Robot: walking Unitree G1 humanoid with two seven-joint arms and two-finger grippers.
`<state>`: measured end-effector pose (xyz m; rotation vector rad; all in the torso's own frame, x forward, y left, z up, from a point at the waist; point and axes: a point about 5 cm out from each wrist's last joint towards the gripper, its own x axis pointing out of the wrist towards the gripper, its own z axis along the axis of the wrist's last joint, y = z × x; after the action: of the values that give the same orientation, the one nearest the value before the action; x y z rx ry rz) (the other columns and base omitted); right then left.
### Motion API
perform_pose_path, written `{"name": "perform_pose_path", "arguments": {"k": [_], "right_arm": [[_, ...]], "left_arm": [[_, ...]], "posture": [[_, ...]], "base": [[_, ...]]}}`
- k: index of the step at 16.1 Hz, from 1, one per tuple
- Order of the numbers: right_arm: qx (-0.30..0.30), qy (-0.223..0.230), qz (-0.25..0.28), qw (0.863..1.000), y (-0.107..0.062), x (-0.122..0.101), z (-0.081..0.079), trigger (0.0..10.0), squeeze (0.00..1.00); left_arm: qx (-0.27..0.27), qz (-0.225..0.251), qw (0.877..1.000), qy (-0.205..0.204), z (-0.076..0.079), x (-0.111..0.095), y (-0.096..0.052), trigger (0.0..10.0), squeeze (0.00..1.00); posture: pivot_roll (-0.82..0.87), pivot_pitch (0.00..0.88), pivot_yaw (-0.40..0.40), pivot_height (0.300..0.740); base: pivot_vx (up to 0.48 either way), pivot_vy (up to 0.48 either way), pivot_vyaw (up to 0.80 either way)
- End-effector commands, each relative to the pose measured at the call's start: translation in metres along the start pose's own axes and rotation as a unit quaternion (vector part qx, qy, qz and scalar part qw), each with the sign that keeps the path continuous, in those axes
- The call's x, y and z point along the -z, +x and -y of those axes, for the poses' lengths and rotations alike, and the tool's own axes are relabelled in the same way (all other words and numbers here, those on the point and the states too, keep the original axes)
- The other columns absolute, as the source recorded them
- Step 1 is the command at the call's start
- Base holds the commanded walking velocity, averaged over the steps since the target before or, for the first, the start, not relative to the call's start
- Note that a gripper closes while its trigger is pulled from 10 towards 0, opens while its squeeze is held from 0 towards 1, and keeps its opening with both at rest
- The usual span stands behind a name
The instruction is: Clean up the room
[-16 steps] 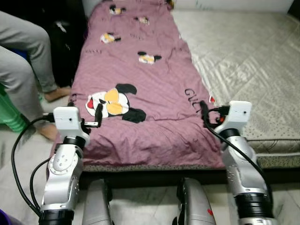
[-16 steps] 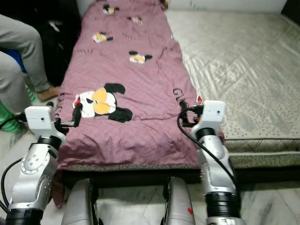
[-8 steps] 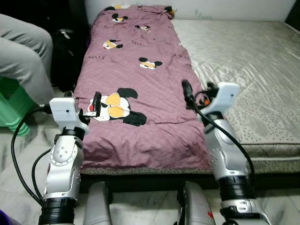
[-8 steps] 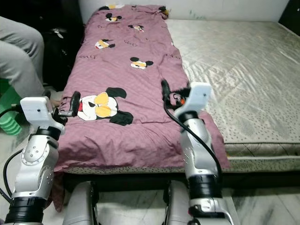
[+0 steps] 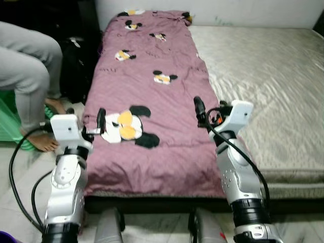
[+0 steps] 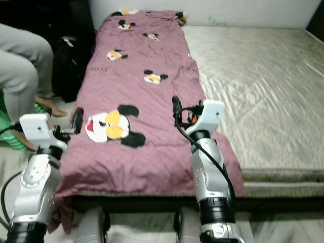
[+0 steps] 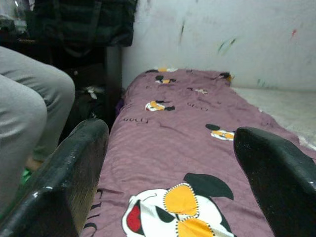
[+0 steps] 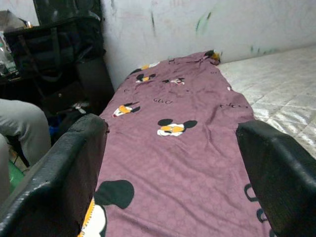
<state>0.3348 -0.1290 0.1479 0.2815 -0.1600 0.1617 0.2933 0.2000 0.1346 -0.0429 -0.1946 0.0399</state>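
Note:
A purple blanket (image 5: 152, 96) printed with cartoon mice lies spread lengthwise over the left part of a beige quilted mattress (image 5: 268, 71). Its near edge hangs over the front of the bed. My left gripper (image 5: 100, 120) hovers at the blanket's left edge, beside the large mouse print (image 5: 126, 126). It is open, with only blanket showing between its fingers (image 7: 74, 177). My right gripper (image 5: 198, 109) is held above the blanket's right side, near its border with the bare mattress. It is open too, fingers (image 8: 276, 173) wide apart and holding nothing.
A person in grey trousers (image 5: 30, 66) sits at the left, one bare foot (image 5: 43, 144) on the floor close to my left arm. A green stool (image 5: 7, 124) and a black bag (image 5: 76, 66) stand beside the bed. A white wall (image 7: 222, 34) runs behind the bed.
The right gripper has swung left from the blanket's right edge to above the blanket. The head view has shifted and now takes in the blanket's far end. The left gripper has risen a little.

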Motion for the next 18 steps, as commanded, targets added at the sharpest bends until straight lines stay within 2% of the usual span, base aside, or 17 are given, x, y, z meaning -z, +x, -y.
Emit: {"name": "perform_pose_path", "arguments": {"k": [1, 6, 8, 12, 18], "right_arm": [[-0.004, -0.008, 0.013, 1.000, 0.002, -0.006, -0.003, 10.0, 0.00], [0.023, -0.026, 0.007, 0.999, -0.011, -0.005, 0.013, 10.0, 0.00], [0.035, -0.033, -0.004, 0.999, -0.021, -0.001, 0.019, 10.0, 0.00], [0.038, -0.038, -0.022, 0.998, -0.033, 0.005, 0.018, 10.0, 0.00], [0.040, -0.061, -0.040, 0.997, -0.042, 0.009, 0.018, 10.0, 0.00]], "left_arm": [[0.006, 0.004, 1.000, 0.003, 0.003, -0.004, -0.001, 10.0, 0.00], [0.013, -0.007, 1.000, -0.004, 0.010, -0.003, -0.004, 10.0, 0.00], [0.013, -0.015, 1.000, -0.006, 0.012, -0.002, -0.007, 10.0, 0.00], [0.005, -0.033, 0.999, -0.003, 0.014, 0.003, -0.013, 10.0, 0.00], [0.004, -0.044, 0.999, -0.002, 0.016, 0.007, -0.021, 10.0, 0.00]], "posture": [[-0.02, 0.000, -0.007, 0.693], [-0.03, 0.000, 0.002, 0.740], [-0.05, 0.021, 0.005, 0.740], [-0.05, 0.055, 0.000, 0.740], [-0.05, 0.070, -0.014, 0.740]], "base": [[0.000, 0.000, 0.00], [0.000, 0.000, 0.00], [0.000, 0.000, 0.00], [0.000, 0.000, 0.00], [0.000, 0.000, 0.00]]}}
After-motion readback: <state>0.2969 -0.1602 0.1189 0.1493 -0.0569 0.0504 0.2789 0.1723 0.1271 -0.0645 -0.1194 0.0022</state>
